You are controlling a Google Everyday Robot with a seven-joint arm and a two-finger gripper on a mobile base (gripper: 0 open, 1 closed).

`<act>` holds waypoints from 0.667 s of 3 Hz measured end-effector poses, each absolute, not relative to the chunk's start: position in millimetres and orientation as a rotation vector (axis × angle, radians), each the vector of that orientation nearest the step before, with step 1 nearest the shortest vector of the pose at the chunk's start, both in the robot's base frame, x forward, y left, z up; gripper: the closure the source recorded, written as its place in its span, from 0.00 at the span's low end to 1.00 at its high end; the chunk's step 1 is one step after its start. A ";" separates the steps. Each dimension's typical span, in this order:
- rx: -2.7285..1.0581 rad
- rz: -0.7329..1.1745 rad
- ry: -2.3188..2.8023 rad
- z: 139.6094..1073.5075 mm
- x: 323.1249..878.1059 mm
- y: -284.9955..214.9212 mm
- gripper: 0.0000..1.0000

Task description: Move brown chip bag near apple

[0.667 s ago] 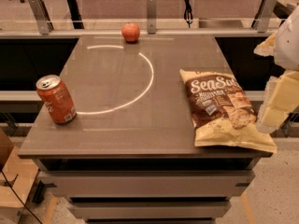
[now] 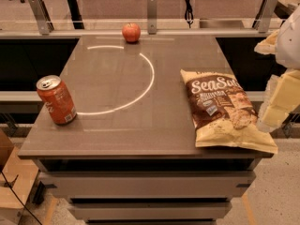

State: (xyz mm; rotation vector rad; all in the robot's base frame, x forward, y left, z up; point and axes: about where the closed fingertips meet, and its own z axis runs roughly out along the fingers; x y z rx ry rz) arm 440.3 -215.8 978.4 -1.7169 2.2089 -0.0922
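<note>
Three objects are sitting on the grey table (image 2: 117, 135), logged left to right.

1. Orange-red soda can (image 2: 56, 100): it is standing upright near the left edge, toward the front, with its silver top facing up. It is sitting just outside the left end of a thin white arc (image 2: 149, 78) that is curving across the tabletop.

2. Apple (image 2: 131, 32): it is resting at the far edge of the table, slightly left of centre, close to a metal rail post (image 2: 151, 11) behind it. It is lying well apart from both the can and the bag.

3. Brown chip bag (image 2: 220, 109): it is lying flat on the right side of the table, printed face up, with the "Sea Salt" lettering toward the far end. Its cream-yellow bottom edge is reaching the front right corner of the table. Nothing is touching the bag.

Gripper (image 2: 277, 108): it is hanging off the right side of the table, just beside the bag's right edge and above floor level, showing only as pale cream shapes at the frame's border. It is open, and nothing is showing in its hold.

A cardboard box (image 2: 13, 182) is sitting on the floor at lower left.
</note>
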 end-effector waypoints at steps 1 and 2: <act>-1.668 -0.041 2.194 965.6 451.5 -219.0 0.00; -1.615 -0.005 2.217 941.5 462.2 -221.0 0.00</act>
